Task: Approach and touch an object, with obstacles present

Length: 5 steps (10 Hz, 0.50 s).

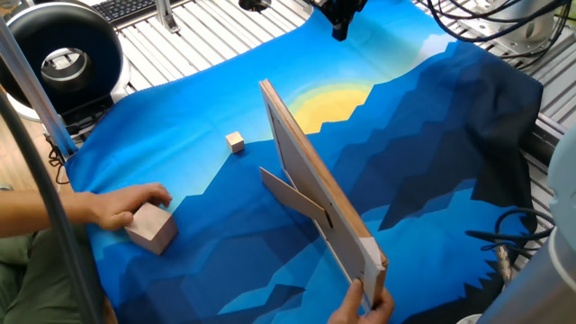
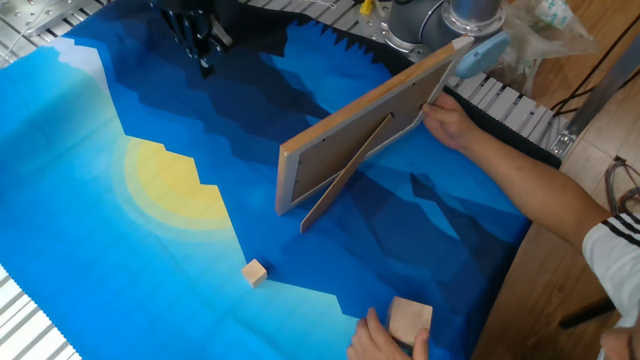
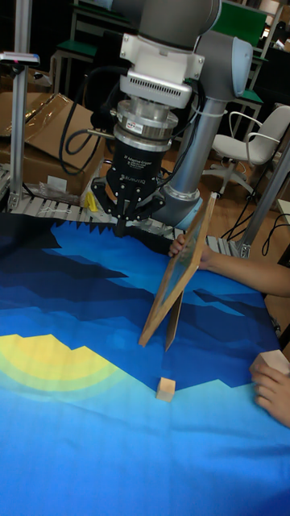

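Note:
The object, a tiny pale wooden cube [image 1: 235,141] [image 2: 255,272] [image 3: 166,389], lies alone on the blue cloth. The obstacle, a flat wooden picture-frame back [image 1: 319,202] [image 2: 360,130] [image 3: 181,274], stands tilted on its brown prop leg between cube and arm. A person's hand [image 2: 450,120] steadies its far end. My gripper [image 1: 340,31] [image 2: 205,62] [image 3: 121,228] hangs at the far edge of the cloth, well away from the cube and beyond the frame. Its fingers are shut, with nothing between them.
A fist-sized wooden block [image 1: 151,227] [image 2: 410,322] sits near the cloth's edge with a person's other hand [image 1: 121,205] on it. A black ring-shaped device [image 1: 63,58] stands off the cloth on the slatted table. Cables [image 1: 504,236] lie beside the cloth.

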Tool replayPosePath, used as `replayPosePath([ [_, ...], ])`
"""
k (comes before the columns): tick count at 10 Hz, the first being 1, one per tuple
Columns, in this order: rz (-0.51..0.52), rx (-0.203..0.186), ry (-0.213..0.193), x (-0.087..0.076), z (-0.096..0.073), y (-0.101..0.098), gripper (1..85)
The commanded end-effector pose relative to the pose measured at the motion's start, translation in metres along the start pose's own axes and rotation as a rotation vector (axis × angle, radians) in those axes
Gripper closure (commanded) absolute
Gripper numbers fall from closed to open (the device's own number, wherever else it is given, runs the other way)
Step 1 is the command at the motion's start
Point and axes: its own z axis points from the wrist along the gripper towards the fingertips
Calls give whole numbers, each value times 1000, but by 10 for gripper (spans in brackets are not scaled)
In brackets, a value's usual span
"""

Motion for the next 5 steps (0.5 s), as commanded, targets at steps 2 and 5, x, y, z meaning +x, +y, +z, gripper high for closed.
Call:
replayPosePath([
  [2, 9, -37, -19, -3, 6, 9, 847],
  [5, -7, -25, -27, -6, 8, 7, 847],
])
